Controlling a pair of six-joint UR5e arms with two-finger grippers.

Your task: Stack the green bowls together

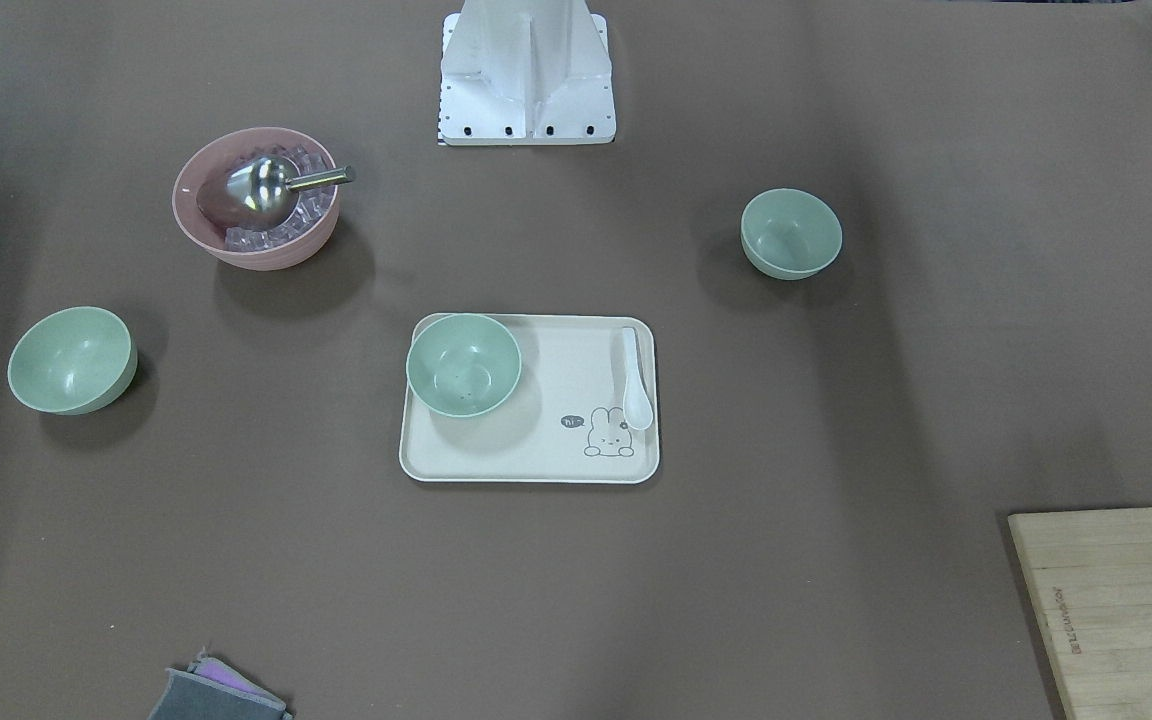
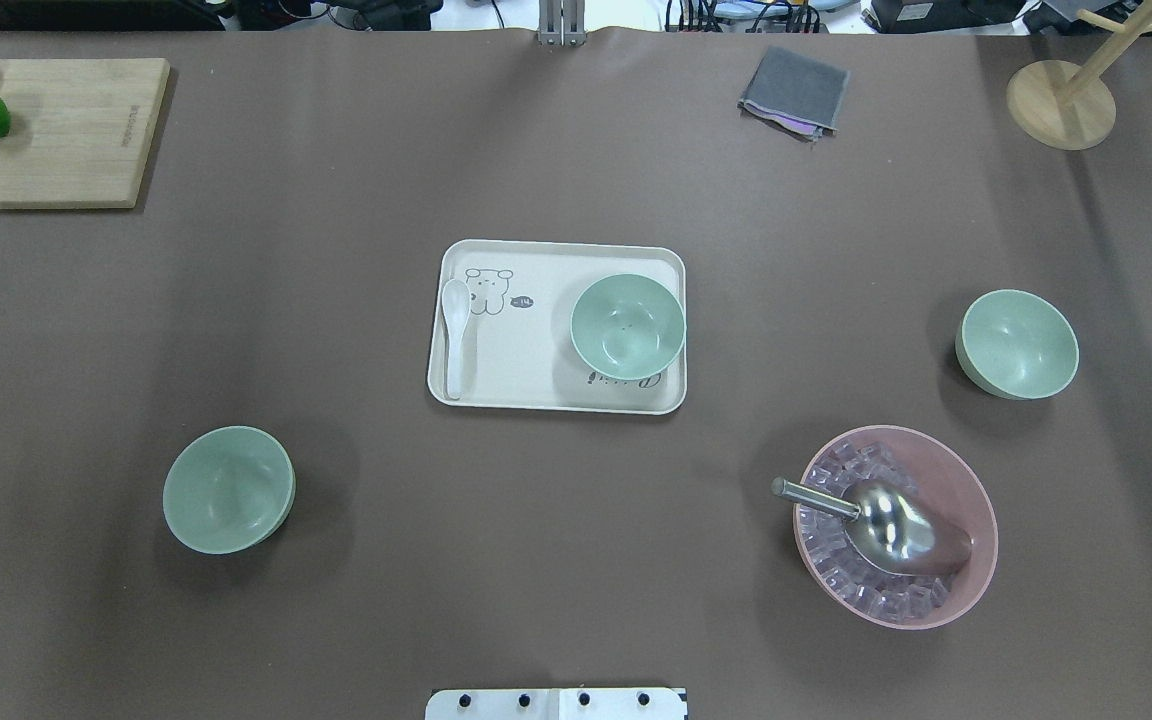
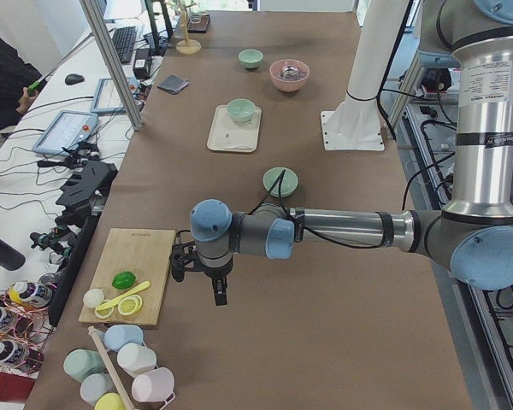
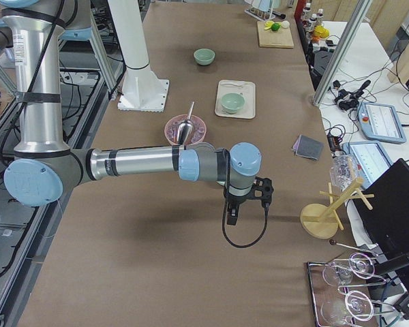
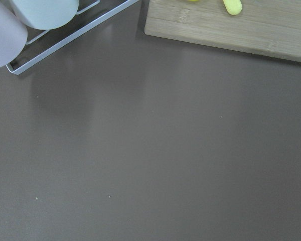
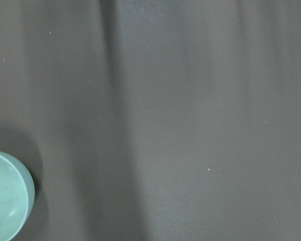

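Three pale green bowls stand apart and upright. One green bowl (image 2: 228, 489) is on the table's near left. One green bowl (image 2: 627, 327) sits on the cream tray (image 2: 536, 385) in the middle. One green bowl (image 2: 1017, 343) is at the right, and its edge shows in the right wrist view (image 6: 7, 201). My left gripper (image 3: 218, 290) hangs over bare table beside the cutting board, far from the bowls. My right gripper (image 4: 230, 216) hangs over bare table at the right end. Both show only in the side views, and they are wide open.
A pink bowl (image 2: 976, 480) with ice cubes and a metal scoop (image 2: 886, 520) stands near right. A white spoon (image 2: 454, 335) lies on the tray. A cutting board (image 2: 56, 130) with limes, a grey cloth (image 2: 794, 90) and a wooden stand (image 2: 1061, 100) line the far edge.
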